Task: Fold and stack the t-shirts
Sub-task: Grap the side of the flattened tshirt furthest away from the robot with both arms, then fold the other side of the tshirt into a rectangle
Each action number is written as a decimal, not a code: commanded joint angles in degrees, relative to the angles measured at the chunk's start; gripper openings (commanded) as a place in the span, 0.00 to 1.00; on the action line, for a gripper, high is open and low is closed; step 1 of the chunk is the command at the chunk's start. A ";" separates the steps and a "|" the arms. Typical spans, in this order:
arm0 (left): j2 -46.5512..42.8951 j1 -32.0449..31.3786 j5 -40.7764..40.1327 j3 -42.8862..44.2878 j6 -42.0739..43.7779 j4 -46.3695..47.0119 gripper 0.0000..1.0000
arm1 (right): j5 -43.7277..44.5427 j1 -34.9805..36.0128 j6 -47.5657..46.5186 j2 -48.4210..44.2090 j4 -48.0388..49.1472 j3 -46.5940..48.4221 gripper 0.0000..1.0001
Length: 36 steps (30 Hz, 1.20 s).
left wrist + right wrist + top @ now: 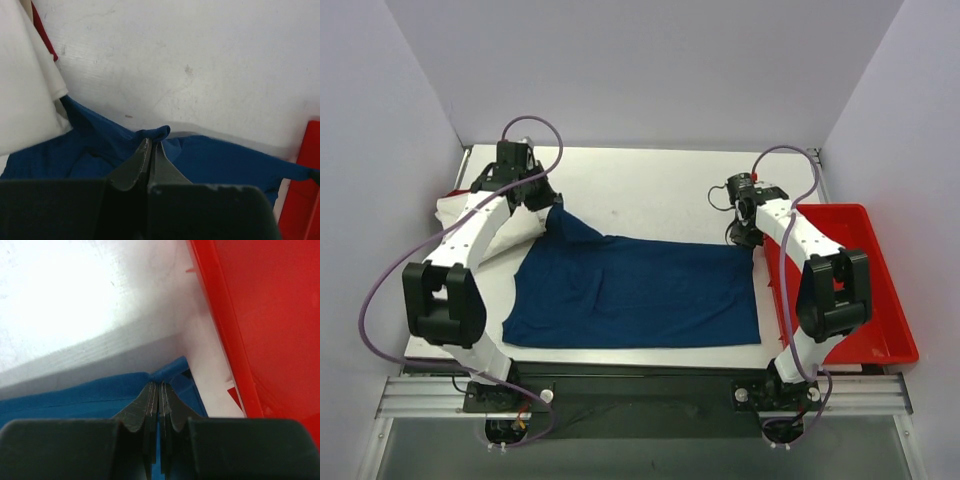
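Left pincer point(150, 142) and right pincer point(159, 385) each pinch a far corner of the blue t-shirt point(630, 290), which lies spread across the worktop point(640, 185). Folding it looks barely begun. The cream t-shirt point(25, 90) lies folded at the left, stacked on a red one.

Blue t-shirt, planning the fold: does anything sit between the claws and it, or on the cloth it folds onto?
Nothing visible. The left claw and right claw are shut on the far corners of the blue t-shirt, and its near half lies bare. The cream t-shirt lies at its left edge.
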 commanded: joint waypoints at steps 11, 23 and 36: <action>-24.45 0.01 -2.75 -18.76 -9.70 -6.26 0.00 | 1.19 1.84 0.02 -8.10 -3.09 -7.46 0.00; -44.68 0.01 -8.83 -32.30 -20.17 -14.79 0.00 | 1.19 2.46 -2.61 -12.59 -3.26 -13.70 0.00; -55.76 -0.07 -5.68 -40.83 -26.67 -20.85 0.00 | 1.02 5.27 -2.00 -16.02 -3.18 -19.68 0.00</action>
